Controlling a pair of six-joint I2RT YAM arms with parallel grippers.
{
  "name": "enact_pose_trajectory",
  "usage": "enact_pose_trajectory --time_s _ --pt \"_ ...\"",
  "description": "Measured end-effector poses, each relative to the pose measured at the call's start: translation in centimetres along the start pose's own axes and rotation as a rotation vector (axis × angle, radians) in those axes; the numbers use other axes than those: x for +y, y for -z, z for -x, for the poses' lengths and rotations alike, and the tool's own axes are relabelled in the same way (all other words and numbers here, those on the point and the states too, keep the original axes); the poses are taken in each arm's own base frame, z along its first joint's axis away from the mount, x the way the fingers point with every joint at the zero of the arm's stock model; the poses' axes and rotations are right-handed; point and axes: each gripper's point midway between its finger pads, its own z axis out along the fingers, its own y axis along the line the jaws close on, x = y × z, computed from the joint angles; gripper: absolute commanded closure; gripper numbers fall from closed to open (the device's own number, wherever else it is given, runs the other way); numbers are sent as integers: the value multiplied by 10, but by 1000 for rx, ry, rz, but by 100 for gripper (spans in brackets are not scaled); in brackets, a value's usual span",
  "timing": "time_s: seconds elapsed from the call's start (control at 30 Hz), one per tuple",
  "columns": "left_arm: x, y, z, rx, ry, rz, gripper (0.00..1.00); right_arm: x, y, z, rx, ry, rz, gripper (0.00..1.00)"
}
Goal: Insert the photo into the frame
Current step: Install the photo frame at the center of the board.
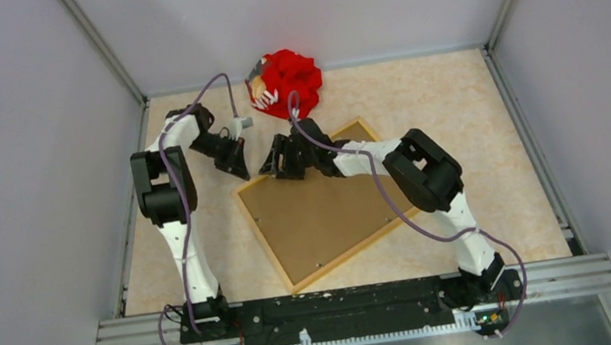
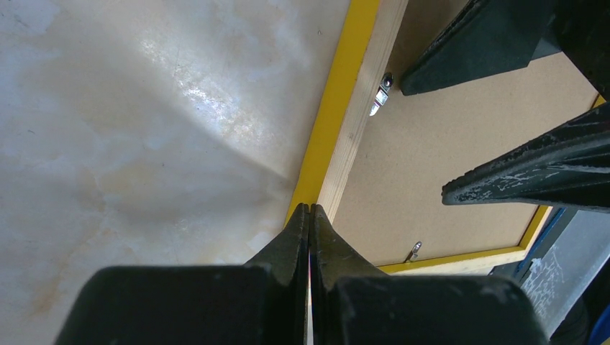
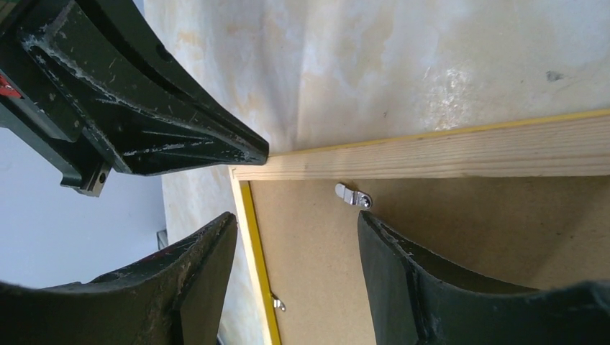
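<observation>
Rail (image 1: 346,305): dark bar across the near edge of the counter, with both arm bases bolted to it.
Left arm (image 1: 163,187): rises from the left base, then bends inward over the counter.
Right arm (image 1: 423,170): rises from the right base and reaches left across the frame.
Counter (image 1: 453,99): pale, marbled beige surface.
Frame (image 1: 264,240): lies flat mid-counter with its reverse up, turned so one corner points at the rail. The rim is light wood and bright yellow shows along its outer edge.
Backing board (image 1: 325,214): plain brown, sits inside the frame's rim and fills it.
Clip (image 3: 354,195): small metal tab on the inner side of the rim, near the corner where the grippers meet, lying over the board's edge.
Left gripper (image 2: 310,208): clenched, fingers pressed together with nothing between them. The tip is at the frame's far-left corner, against the rim.
Right gripper (image 3: 296,223): released, jaws spread and grasping nothing. It sits just above the board at that same corner, close beside the left gripper's tip. I cannot tell whether it touches the board.
Red bundle (image 1: 290,81): crumpled red object with small white pieces, by the back wall beyond the frame and apart from it.
</observation>
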Motion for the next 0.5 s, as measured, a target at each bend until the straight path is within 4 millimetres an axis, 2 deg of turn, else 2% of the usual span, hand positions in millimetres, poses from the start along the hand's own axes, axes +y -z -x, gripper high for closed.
enact_pose_trajectory --time_s 0.5 --pt "-1 0 0 -4 -6 3 100 2 -6 -2 14 -20 10 38"
